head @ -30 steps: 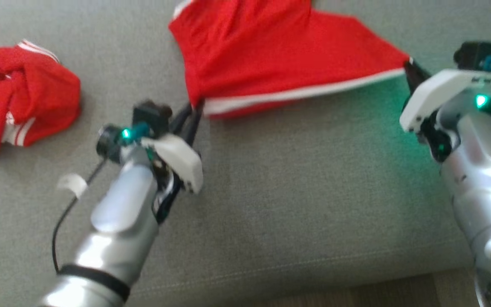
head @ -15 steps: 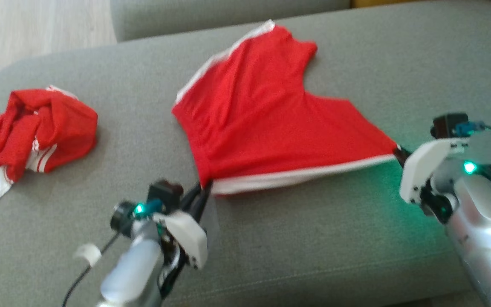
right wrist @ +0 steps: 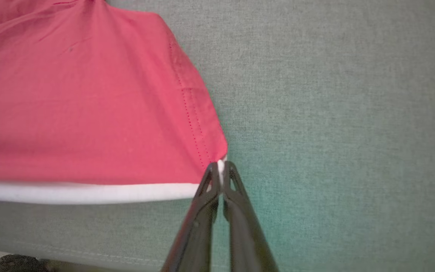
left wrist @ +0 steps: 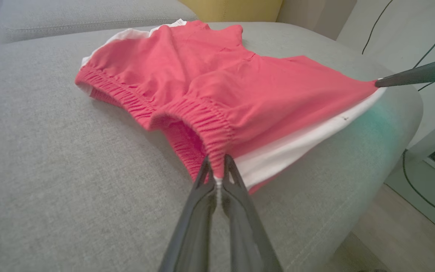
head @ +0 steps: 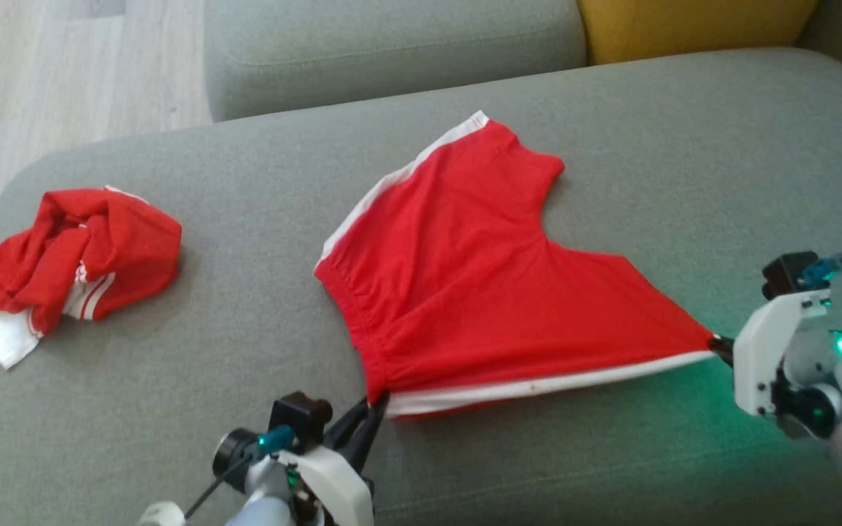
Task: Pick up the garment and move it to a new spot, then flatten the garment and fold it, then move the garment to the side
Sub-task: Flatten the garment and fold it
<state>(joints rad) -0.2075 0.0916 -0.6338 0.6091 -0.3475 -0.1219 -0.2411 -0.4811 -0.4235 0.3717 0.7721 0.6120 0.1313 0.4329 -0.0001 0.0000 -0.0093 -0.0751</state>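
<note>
The garment (head: 479, 292) is a pair of red shorts with white side stripes, spread on the grey sofa seat (head: 538, 467). My left gripper (head: 378, 400) is shut on the near waistband corner, seen close in the left wrist view as the elastic band (left wrist: 213, 128) pinched at the gripper (left wrist: 217, 160). My right gripper (head: 715, 342) is shut on the leg hem corner; in the right wrist view the gripper (right wrist: 220, 166) clamps the white-edged corner of the garment (right wrist: 89, 113). The near edge is stretched taut between both grippers.
A second red and white garment (head: 70, 256) lies crumpled at the seat's left end. A grey back cushion (head: 392, 51) and a yellow cushion (head: 691, 25) stand behind. Wooden floor (head: 63, 66) shows at the far left. Bare seat surrounds the shorts.
The head camera has tilted up, so the whole scene sits lower in view. Both grippers keep their hold on the shorts' corners, with the near edge still stretched.
</note>
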